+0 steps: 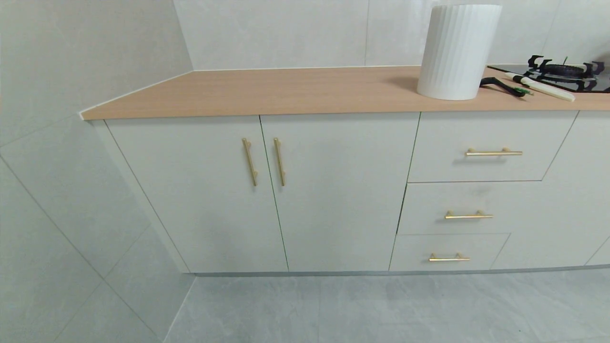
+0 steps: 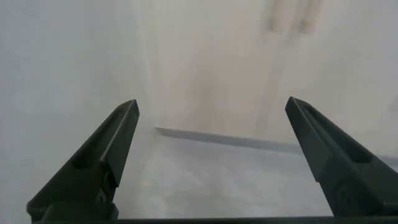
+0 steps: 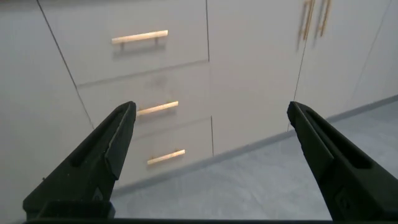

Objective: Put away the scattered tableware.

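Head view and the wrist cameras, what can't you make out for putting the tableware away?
- Head view: the utensils beside the white container are too small to identify.
- Head view: the stove is cut off by the right edge.
- Closed drawers hide their contents.
- Left wrist view: the cabinet handles are blurred.

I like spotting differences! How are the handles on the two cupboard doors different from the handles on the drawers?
The door handles stand upright, while the drawer handles lie sideways. The door handles are a pair, close together side by side. The drawer handles are three, one below another. Both kinds are thin gold-coloured bars.
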Robot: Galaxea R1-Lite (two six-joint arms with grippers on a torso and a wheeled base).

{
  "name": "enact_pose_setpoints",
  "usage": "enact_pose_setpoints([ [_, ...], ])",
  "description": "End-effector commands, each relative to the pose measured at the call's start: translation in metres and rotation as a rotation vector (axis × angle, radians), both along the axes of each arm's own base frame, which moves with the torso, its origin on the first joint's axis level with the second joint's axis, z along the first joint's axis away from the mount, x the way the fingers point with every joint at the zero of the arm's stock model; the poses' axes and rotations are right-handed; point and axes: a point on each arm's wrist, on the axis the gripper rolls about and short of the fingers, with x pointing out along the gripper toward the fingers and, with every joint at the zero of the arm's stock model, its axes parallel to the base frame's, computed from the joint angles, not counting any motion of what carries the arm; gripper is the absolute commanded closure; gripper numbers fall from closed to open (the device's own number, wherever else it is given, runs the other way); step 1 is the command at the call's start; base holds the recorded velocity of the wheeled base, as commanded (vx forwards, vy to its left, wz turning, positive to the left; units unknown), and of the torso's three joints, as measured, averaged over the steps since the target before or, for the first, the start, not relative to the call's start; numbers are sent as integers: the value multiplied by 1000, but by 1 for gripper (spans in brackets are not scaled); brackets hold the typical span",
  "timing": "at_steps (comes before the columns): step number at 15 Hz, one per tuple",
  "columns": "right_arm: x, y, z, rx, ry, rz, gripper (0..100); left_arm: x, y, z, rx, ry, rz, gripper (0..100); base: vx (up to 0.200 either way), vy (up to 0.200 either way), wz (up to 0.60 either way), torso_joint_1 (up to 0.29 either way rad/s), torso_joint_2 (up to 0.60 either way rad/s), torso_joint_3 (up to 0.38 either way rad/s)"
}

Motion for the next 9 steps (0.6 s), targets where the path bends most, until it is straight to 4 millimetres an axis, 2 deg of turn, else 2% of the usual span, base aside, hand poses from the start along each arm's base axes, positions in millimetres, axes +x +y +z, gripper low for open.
enact_pose_setpoints([
  [1, 2, 0, -7, -6, 47, 21, 0, 1, -2, -5, 65, 41, -76, 0, 0, 0, 0, 0, 0, 0],
  [3, 3, 1, -16, -8, 137, 63, 0, 2, -2, -5, 105, 54, -98, 0, 0, 0, 0, 0, 0, 0],
  [7, 4, 3, -14, -46, 130, 141, 0, 1, -2, -5, 41, 46, -98, 0, 0, 0, 0, 0, 0, 0],
  [9, 4, 5, -14, -135, 146, 212, 0, 1, -2, -5, 41, 46, -98, 0, 0, 0, 0, 0, 0, 0],
])
